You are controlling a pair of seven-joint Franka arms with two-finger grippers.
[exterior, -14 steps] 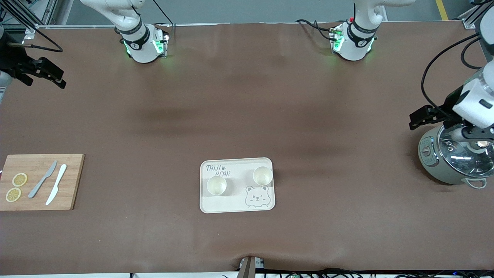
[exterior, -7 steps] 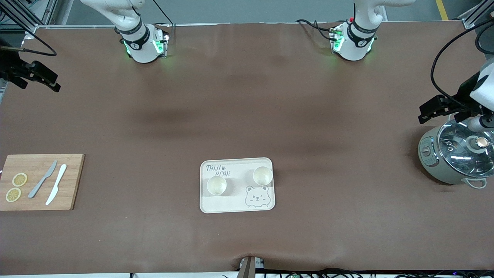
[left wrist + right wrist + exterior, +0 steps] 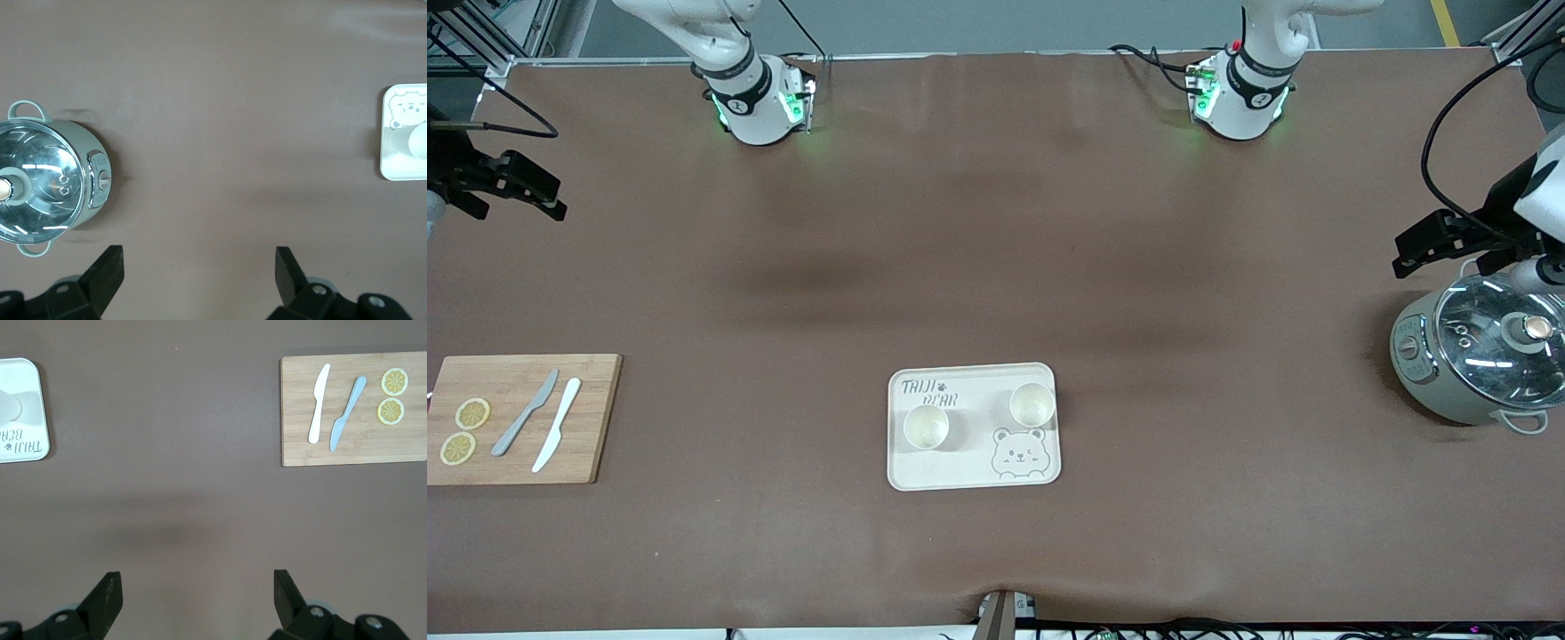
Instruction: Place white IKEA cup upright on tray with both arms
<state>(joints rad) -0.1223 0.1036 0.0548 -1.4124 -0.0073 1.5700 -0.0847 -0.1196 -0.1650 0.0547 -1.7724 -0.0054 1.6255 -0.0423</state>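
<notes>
Both end effectors are seen wide and empty: the left end effector [image 3: 1418, 251] at the right edge of the front view, above a lidded pot [image 3: 1480, 356], and the right end effector [image 3: 516, 187] at the upper left, over bare tabletop [image 3: 996, 222]. Two white cups [image 3: 926, 427] [image 3: 1032, 404] are seen upright on the tray [image 3: 969, 476], in the lower centre. The placing is judged done, so both arms are best kept high and well apart from the tray. Only two tray corners are shown in each wrist view; the board [image 3: 353, 450] with knives and lemon slices is shown clearest by the right one.
</notes>
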